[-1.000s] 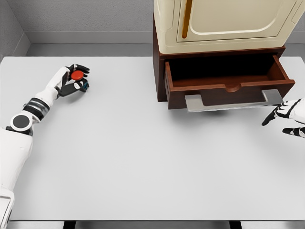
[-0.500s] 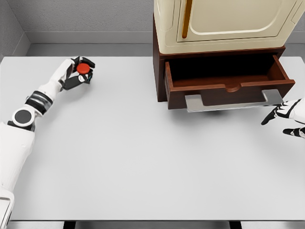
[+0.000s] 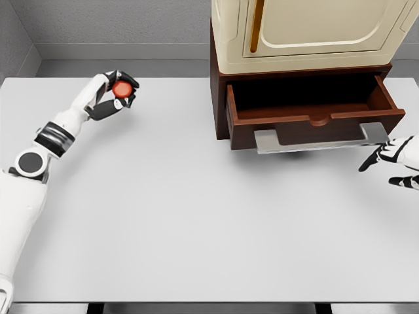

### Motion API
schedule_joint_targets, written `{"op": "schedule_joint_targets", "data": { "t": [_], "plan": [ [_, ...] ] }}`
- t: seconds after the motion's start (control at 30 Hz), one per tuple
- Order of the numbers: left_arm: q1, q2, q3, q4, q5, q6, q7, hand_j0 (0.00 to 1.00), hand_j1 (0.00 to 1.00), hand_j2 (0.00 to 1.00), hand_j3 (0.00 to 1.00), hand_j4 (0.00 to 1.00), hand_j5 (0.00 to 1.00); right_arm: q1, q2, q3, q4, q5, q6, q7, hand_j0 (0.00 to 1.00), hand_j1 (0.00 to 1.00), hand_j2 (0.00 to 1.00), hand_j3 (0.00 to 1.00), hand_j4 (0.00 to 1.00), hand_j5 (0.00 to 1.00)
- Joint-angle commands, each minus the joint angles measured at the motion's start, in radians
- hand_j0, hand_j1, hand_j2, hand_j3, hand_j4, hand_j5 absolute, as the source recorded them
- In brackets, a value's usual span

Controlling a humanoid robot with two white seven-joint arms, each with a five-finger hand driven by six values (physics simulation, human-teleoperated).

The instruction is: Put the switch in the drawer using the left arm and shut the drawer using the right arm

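The switch, a small dark box with a round red button on top, is held in my left hand, whose fingers are curled around it, lifted above the far left of the white table. The brown wooden drawer stands pulled open under a cream cabinet, its inside dark and empty, with a grey handle plate along its front. My right hand hovers at the right edge, just below the drawer's right front corner, fingers relaxed and holding nothing.
The cabinet and its dark wooden base occupy the back right of the table. A grey wall runs behind the table's far edge.
My left hand has lifted the switch off the table and carried it up and to the right. The right hand and drawer have stayed still.
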Motion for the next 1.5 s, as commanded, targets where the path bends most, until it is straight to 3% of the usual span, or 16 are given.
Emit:
{"op": "schedule_joint_targets", "data": {
  "t": [0.0, 0.57, 0.77, 0.9, 1.47],
  "plan": [
    [0.000, 0.008, 0.000, -0.065, 0.011, 0.002, -0.001, 0.46, 0.46, 0.46, 0.46, 0.46, 0.46, 0.000, -0.001, 0.000, 0.000, -0.007, 0.003, -0.001, 0.68, 0.68, 0.68, 0.68, 0.68, 0.68],
    [0.046, 0.005, -0.006, -0.311, 0.012, -0.002, -0.006, 0.46, 0.46, 0.46, 0.46, 0.46, 0.46, 0.000, 0.000, 0.000, 0.000, -0.007, 0.003, -0.001, 0.68, 0.68, 0.68, 0.68, 0.68, 0.68],
    [0.037, -0.006, -0.050, -0.321, 0.012, -0.005, -0.006, 0.46, 0.46, 0.46, 0.46, 0.46, 0.46, 0.000, -0.001, 0.000, 0.000, -0.007, 0.003, -0.001, 0.68, 0.68, 0.68, 0.68, 0.68, 0.68],
    [0.035, -0.007, -0.072, -0.377, 0.012, -0.003, -0.006, 0.46, 0.46, 0.46, 0.46, 0.46, 0.46, 0.000, -0.001, 0.000, -0.001, -0.007, 0.003, -0.001, 0.68, 0.68, 0.68, 0.68, 0.68, 0.68],
    [0.035, -0.064, -0.086, -0.498, 0.008, 0.000, -0.006, 0.46, 0.46, 0.46, 0.46, 0.46, 0.46, 0.000, -0.001, 0.000, 0.000, -0.007, 0.003, -0.001, 0.68, 0.68, 0.68, 0.68, 0.68, 0.68]
  ]
}}
